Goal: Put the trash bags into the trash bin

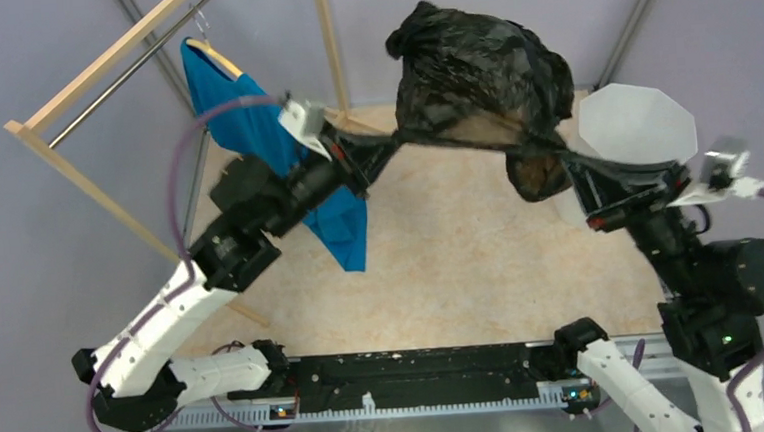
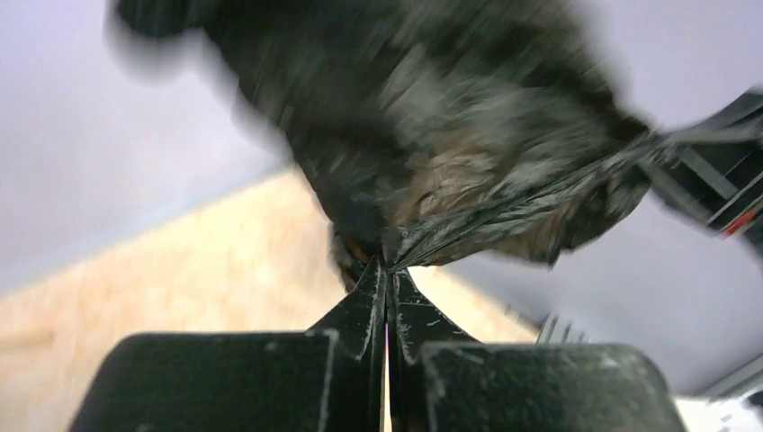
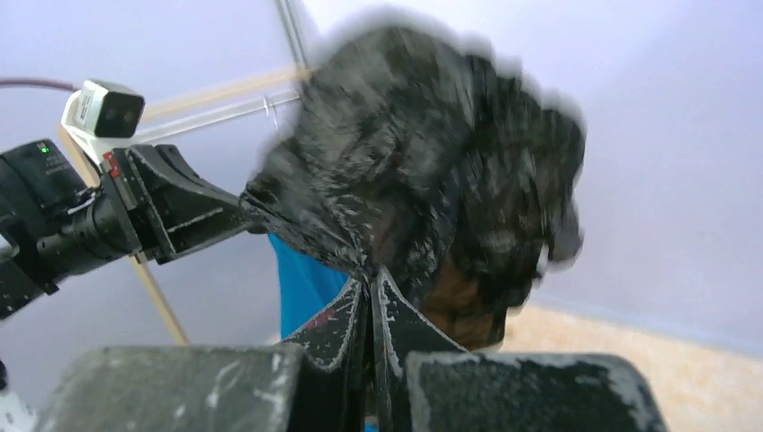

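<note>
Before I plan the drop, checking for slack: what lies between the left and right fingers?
The trash bag, its edge pulled taut from the left fingers to the right fingers. The top external view shows it.

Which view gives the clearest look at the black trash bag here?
Top external: the whole trash bag shows sharp, stretched between the left claw and right claw, next to the trash bin. Both wrist views show only motion-blurred film bunched at their own shut claw tips.
</note>
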{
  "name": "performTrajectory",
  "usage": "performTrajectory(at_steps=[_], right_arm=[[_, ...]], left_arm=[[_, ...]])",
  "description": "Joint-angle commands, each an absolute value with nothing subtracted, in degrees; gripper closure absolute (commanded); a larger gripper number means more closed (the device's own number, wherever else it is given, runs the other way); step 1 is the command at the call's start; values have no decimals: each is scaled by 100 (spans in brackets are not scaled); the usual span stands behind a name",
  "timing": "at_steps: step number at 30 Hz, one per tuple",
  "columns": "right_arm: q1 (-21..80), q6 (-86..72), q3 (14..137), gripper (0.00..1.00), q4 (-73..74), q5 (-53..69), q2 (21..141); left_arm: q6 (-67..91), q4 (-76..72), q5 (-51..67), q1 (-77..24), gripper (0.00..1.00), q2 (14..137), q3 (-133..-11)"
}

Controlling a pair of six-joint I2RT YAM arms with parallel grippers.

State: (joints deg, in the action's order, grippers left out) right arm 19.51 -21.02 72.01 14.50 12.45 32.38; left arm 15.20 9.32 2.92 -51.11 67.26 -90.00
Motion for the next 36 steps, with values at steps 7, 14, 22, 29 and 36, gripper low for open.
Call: performTrajectory(at_steps=[7, 14, 22, 29, 36], right_arm=[[1995, -2697, 3455, 100, 2144, 2366, 2936], [1996, -2159, 6679, 100, 2502, 2372, 4014], [1995, -2049, 7688, 100, 2032, 1854, 3978], [1995, -2316, 4308, 100, 2735, 2051, 4122], [2008, -2420, 4957, 100, 3046, 3008, 3488]], left_arm=[[3380, 346, 567, -5106, 100, 6003, -3867], [2127, 1518, 722, -5106, 100, 6328, -7196], [1729, 1273, 540, -5106, 100, 6375, -9017], [2902, 1867, -204, -5089, 100, 6411, -5454], [2726, 1745, 838, -5098, 100, 5202, -5077]])
